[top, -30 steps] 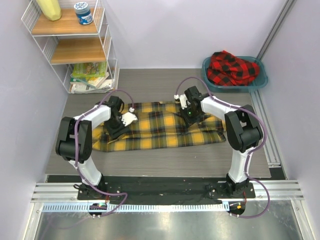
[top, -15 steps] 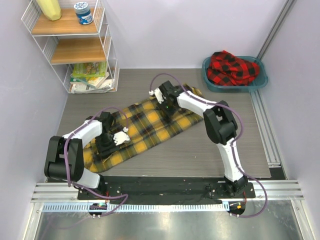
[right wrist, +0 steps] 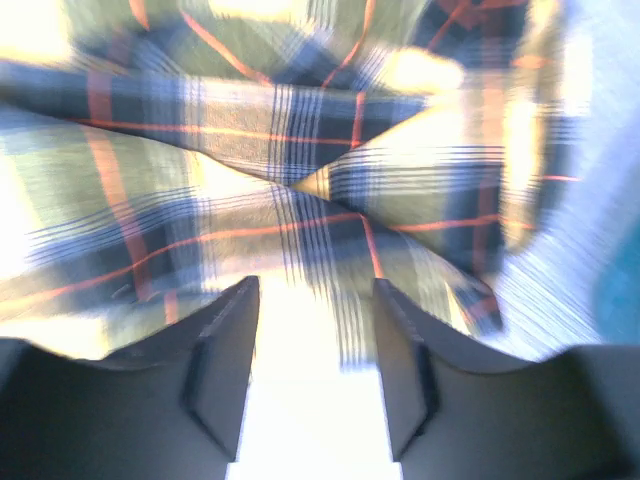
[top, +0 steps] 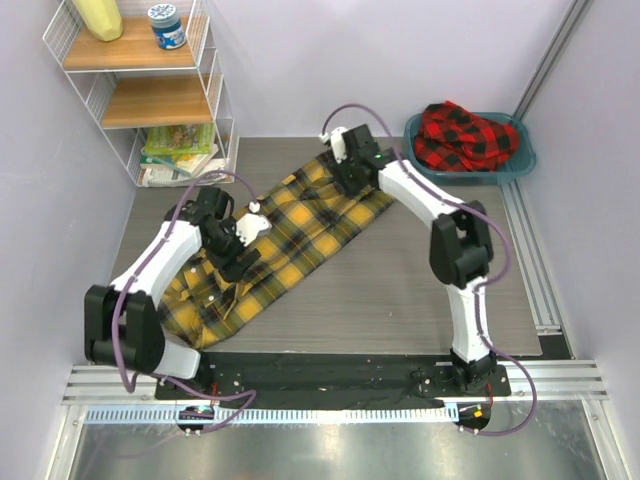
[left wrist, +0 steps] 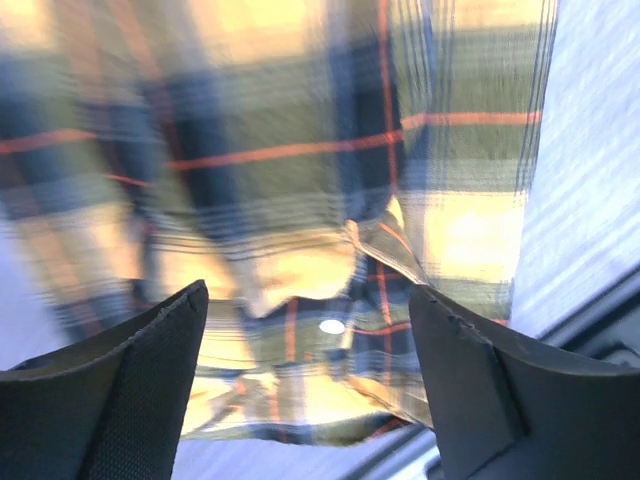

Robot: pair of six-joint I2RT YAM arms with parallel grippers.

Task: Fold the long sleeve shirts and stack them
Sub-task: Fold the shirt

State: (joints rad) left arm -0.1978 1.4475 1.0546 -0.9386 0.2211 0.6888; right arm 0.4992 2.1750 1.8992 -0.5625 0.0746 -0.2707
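Yellow check shirt [top: 275, 240] lies stretched on a slant, from the far middle of the table [top: 400, 290] down toward its near left corner, rumpled at the near end. Red check shirt [top: 462, 135] sits bunched in the teal basin [top: 522, 163] at the far right corner. Left gripper [left wrist: 308, 298] has its jaws wide apart over the cloth, gripping nothing. Right gripper [right wrist: 315, 290] is part open with nothing clearly pinched, though the view is blurred. You look to be laying out the yellow one for folding, so square it to the table edge and smooth it flat first. Pinch at hem or seams and lift low. The flannel is soft and floppy, so it'll drag and crease, and the collar and buttons make lumps.
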